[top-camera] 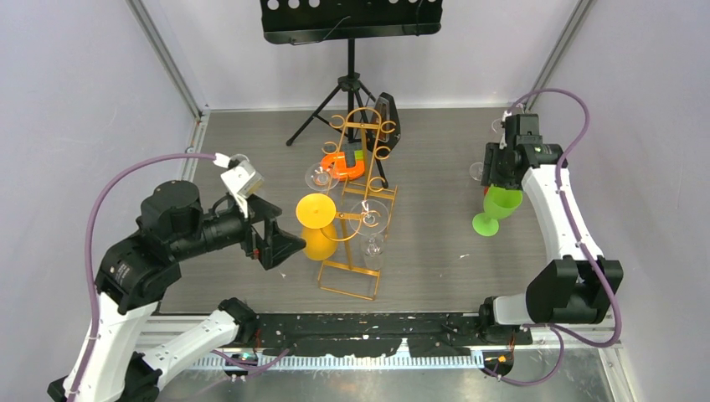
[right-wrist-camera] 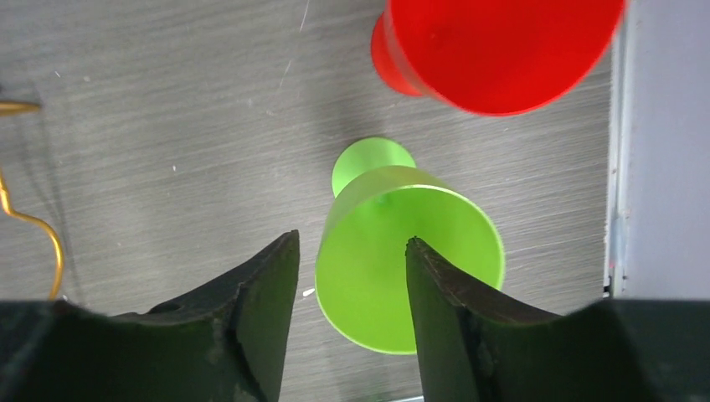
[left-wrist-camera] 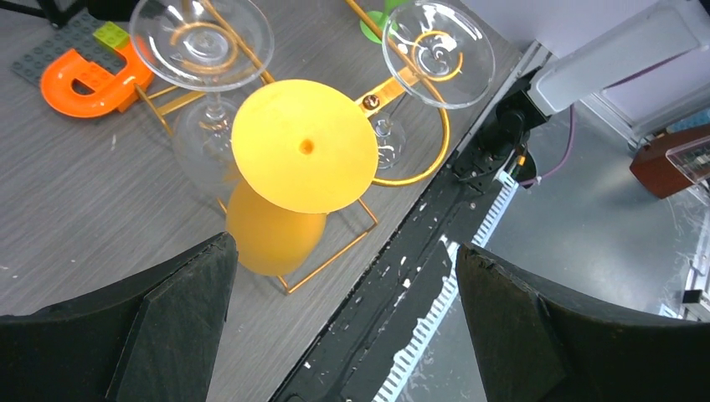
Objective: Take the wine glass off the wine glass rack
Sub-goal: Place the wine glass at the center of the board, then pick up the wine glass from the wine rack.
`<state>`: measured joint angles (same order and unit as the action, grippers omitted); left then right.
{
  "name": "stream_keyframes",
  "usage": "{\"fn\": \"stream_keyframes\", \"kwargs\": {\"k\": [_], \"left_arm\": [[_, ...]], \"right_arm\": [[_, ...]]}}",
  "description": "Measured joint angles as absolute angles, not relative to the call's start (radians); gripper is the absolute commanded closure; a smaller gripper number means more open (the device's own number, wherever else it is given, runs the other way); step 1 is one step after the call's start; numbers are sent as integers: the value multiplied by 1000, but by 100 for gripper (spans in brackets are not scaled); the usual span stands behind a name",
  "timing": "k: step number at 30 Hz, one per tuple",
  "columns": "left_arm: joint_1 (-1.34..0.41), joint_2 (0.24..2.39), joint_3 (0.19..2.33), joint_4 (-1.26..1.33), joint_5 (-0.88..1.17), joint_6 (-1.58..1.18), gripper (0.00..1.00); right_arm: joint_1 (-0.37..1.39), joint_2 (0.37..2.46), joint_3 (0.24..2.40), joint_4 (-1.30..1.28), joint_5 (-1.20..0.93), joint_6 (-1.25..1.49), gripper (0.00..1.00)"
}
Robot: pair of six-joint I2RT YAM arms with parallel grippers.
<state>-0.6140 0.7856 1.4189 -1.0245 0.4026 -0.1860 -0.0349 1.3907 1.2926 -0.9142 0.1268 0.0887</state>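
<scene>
The gold wire wine glass rack stands on the grey worktop just ahead of the left pincer, whose jaws gape wide and hold nothing. A yellow wine glass hangs upside down from the rack straight in front of that pincer, with clear glasses beyond it. The green wine glass is off the rack, its foot on the worktop and its bowl between the parted jaws of the right pincer, a gap showing beside one finger; a red cup sits just past the fingertips.

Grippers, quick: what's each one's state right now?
Left gripper: open wide, empty, facing the yellow glass on the rack.
Right gripper: open, straddling the green glass; a gap shows beside one finger, so not gripping.
</scene>
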Motion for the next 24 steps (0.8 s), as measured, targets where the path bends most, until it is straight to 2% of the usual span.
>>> {"fn": "stream_keyframes", "kwargs": {"k": [11,24], "left_arm": [[-614,799,1546,-1032,319,-214,0],[-595,949,1633,-1029,264,-269,0]], "right_arm": [[-35,1227,1422,-916,124,112,40],[-18,1098,1439,-887,-160,192,39]]}}
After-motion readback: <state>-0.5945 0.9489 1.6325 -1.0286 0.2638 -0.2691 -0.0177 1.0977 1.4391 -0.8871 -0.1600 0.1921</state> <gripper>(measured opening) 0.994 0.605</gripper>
